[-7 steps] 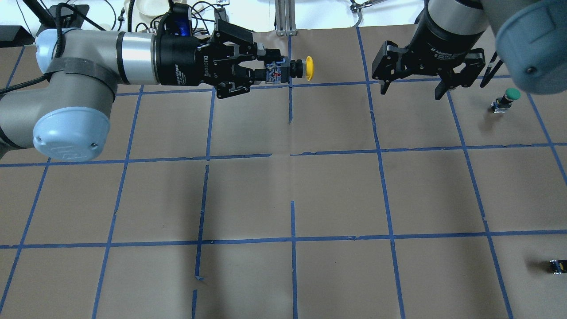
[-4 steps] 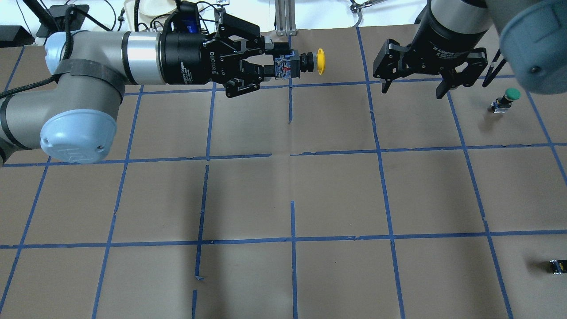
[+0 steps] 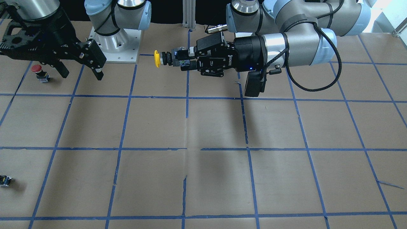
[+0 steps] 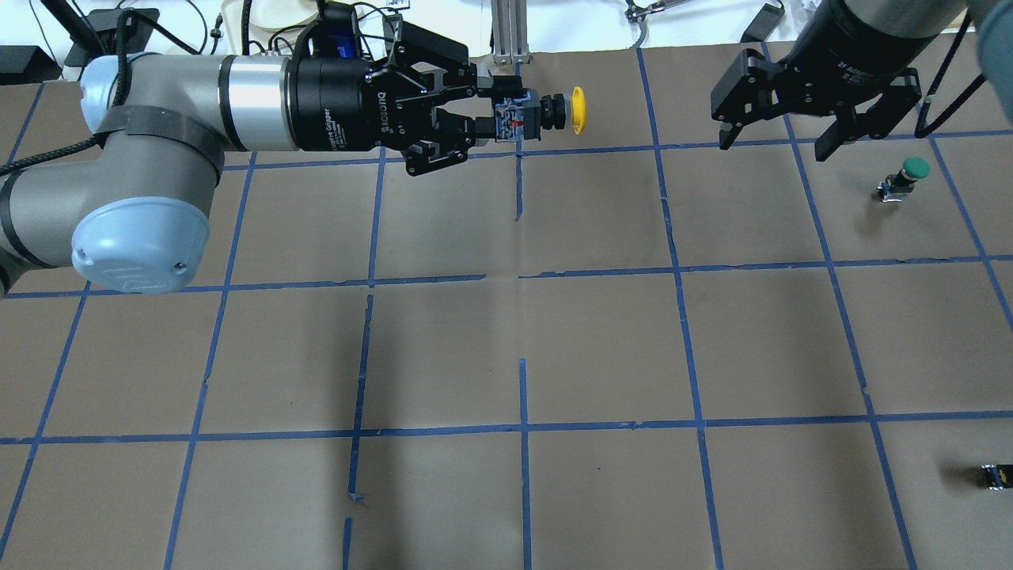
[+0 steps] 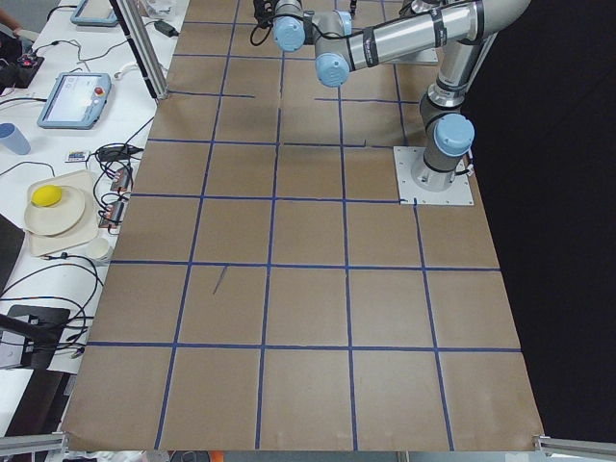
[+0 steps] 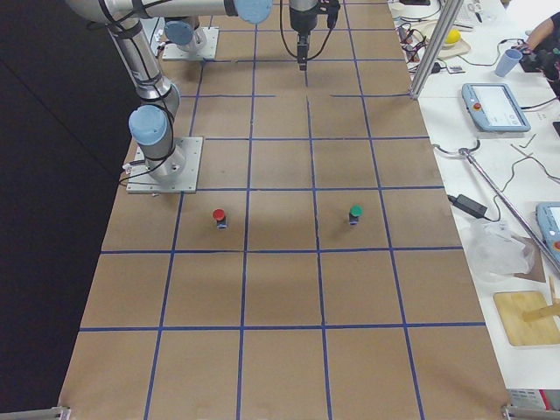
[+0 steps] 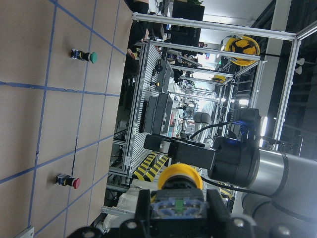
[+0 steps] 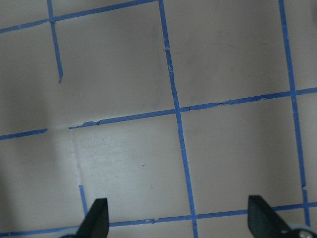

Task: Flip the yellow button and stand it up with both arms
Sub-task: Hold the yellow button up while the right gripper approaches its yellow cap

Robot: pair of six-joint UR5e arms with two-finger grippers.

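Handover: yellow button, likely light, rigid, clamped by base in left gripper; dark neck best hold for spread, empty right gripper.

right end effector edge-cropped, small switch cropped

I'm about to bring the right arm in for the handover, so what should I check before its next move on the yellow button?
1. Grip: left claw shut on the small yellow mushroom-cap push-button, clamping its blocky base: ok.
2. Button horizontal, cap facing the right claw: ok.
3. Right claw open and empty: ok.
4. Right claw lined up with the cap: not ok. It points down at the brown paper table, well apart from the button.
5. The green-capped button outside the gap between the claws: ok.
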